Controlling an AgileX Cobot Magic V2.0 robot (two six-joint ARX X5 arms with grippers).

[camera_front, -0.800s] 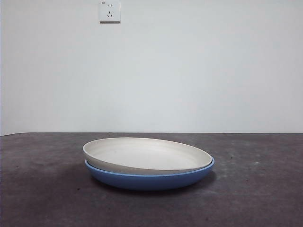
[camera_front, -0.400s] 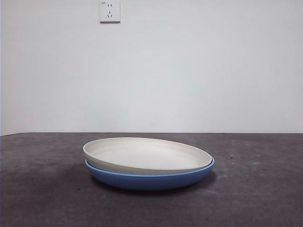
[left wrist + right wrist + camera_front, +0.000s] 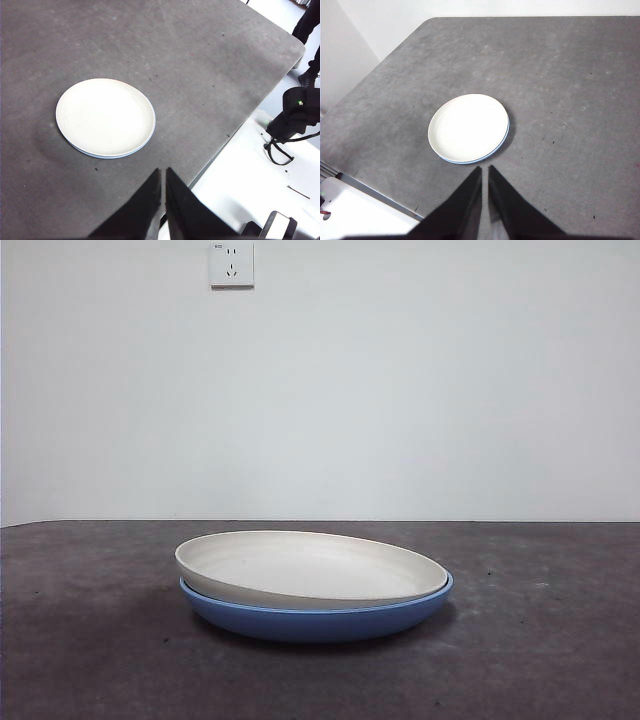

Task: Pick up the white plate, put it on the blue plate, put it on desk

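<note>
The white plate (image 3: pixel 305 566) lies nested on the blue plate (image 3: pixel 320 621) in the middle of the dark grey desk (image 3: pixel 540 640). In the left wrist view the white plate (image 3: pixel 104 116) covers the blue plate (image 3: pixel 146 142), of which only a thin rim shows. The right wrist view shows the white plate (image 3: pixel 467 127) with the blue rim (image 3: pixel 506 134) at one side. My left gripper (image 3: pixel 164 172) is shut and empty, high above the desk's edge. My right gripper (image 3: pixel 485 170) is shut and empty, high above the desk, apart from the plates.
A white wall with a socket (image 3: pixel 231 264) stands behind the desk. The desk's edge (image 3: pixel 220 145) borders a white base. Part of the other arm (image 3: pixel 295 112) shows beyond that edge in the left wrist view.
</note>
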